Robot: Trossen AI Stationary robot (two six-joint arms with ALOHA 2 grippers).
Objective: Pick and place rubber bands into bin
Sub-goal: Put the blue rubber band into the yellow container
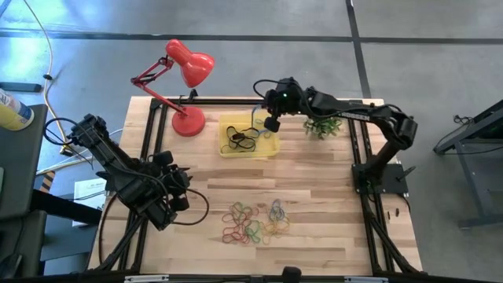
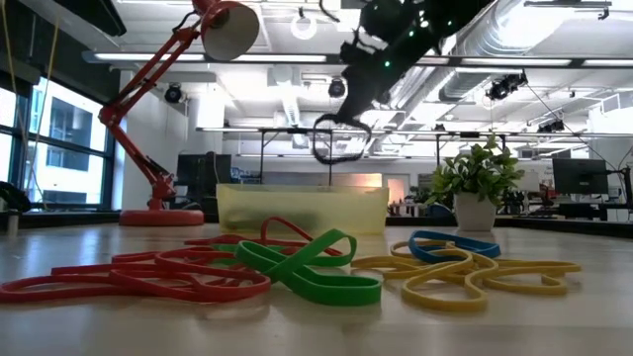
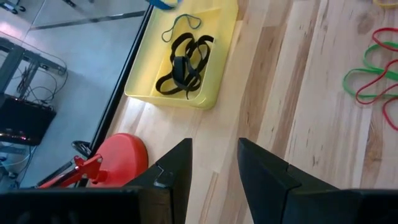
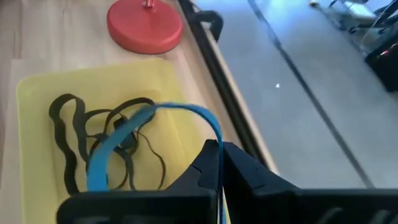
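Observation:
The yellow bin (image 1: 267,148) stands at the table's far middle with several black rubber bands (image 4: 74,134) lying in it. My right gripper (image 1: 272,123) hovers above the bin, shut on a blue rubber band (image 4: 118,140). A loose pile of red, green, yellow and blue rubber bands (image 1: 255,222) lies on the wood near the front edge, also seen in the low view (image 2: 307,262). My left gripper (image 3: 214,165) waits open over the table's left part (image 1: 177,192), with bare wood between its fingers. My right gripper pinches the blue band at the top of its loop (image 4: 216,138) between its two shut fingers, slanting down from the table's right. The band hangs slack below the fingers as an open loop (image 2: 336,143), clear above the bin and the black bands in it.
A red desk lamp stands left of the bin on its round base (image 1: 189,122), its shade (image 1: 196,67) beyond the far edge. A small potted plant (image 1: 322,124) sits right of the bin. Black frame rails (image 1: 357,149) run along the table's sides.

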